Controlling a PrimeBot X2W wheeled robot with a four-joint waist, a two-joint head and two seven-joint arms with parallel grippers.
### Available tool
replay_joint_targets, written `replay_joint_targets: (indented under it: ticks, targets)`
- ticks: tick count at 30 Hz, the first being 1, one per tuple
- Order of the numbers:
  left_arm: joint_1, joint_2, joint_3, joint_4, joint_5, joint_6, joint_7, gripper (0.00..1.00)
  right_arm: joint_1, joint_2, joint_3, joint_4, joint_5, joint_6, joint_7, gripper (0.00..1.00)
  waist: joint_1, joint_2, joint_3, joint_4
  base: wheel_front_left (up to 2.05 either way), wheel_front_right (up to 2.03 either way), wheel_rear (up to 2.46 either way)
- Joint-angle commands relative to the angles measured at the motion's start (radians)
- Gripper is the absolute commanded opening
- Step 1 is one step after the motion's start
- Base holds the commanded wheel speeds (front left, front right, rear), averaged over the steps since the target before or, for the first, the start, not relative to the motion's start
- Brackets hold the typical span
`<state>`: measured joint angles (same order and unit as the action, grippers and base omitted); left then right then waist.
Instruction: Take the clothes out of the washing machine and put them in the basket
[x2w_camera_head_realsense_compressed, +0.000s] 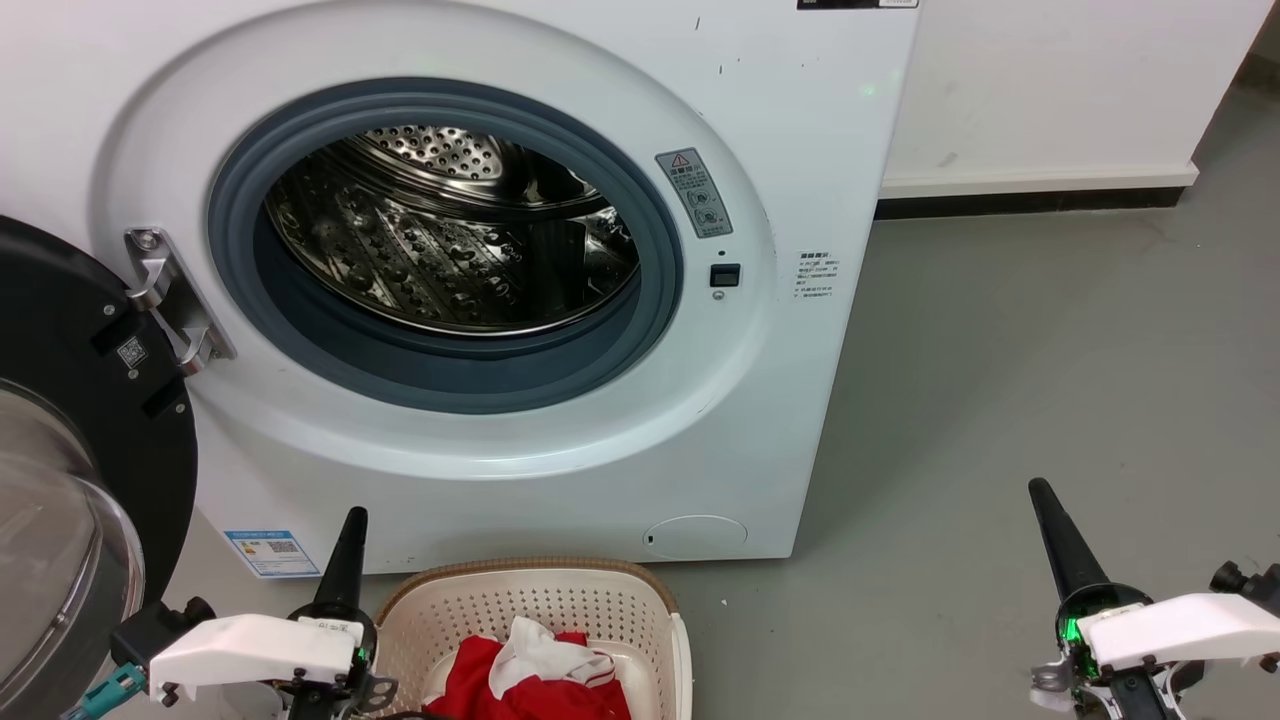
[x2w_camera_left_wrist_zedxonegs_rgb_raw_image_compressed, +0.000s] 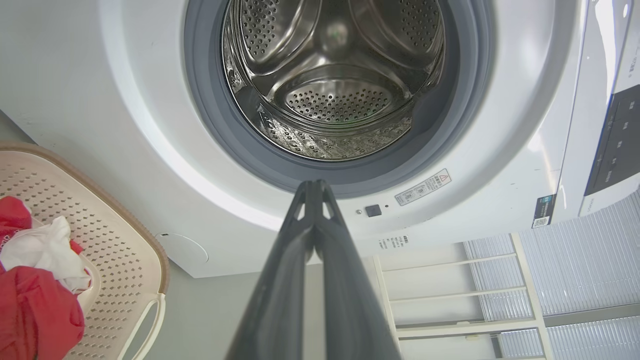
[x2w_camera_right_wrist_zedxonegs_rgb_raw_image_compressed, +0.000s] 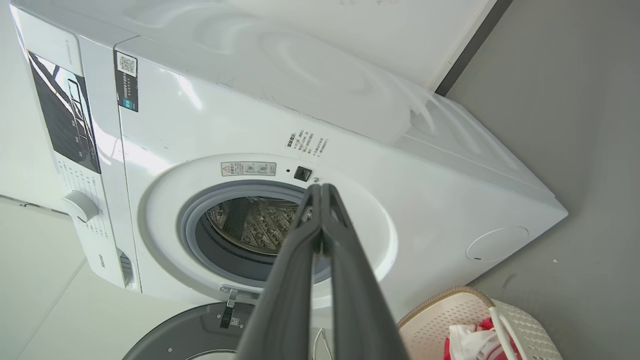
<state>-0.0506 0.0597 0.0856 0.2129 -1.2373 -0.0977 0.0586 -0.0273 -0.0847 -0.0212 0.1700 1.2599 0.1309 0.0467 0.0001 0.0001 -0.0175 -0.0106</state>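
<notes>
Left gripper (x2w_camera_head_realsense_compressed: 354, 520) and right gripper (x2w_camera_head_realsense_compressed: 1042, 495) hover low, fingers (x2w_camera_left_wrist_zedxonegs_rgb_raw_image_compressed: 295, 270) together.

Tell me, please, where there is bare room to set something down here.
Bare: the grey floor right of the white front-loading washing machine, beyond the right gripper. Crowded: the lower left, with the cream perforated plastic basket holding red clothes, the left gripper and the open black-rimmed glass door.
</notes>
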Motion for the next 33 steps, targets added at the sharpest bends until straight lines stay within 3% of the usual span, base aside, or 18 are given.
replay_joint_targets:
  ticks: [1,33]
  targets:
    - [-0.026,0.001,0.006,-0.003,-0.029,-0.008,0.005,0.0,-0.029,-0.004,-0.005,0.002,0.031,0.0,0.004,0.0,-0.0001,-0.0001,0.001,0.0,0.0,0.0,0.0]
    - [-0.055,-0.007,0.024,0.025,-0.282,-0.028,0.043,0.0,-0.068,0.003,-0.04,0.054,0.291,0.0,0.026,0.0,-0.0001,-0.0001,0.014,0.007,0.0,0.0,0.0]
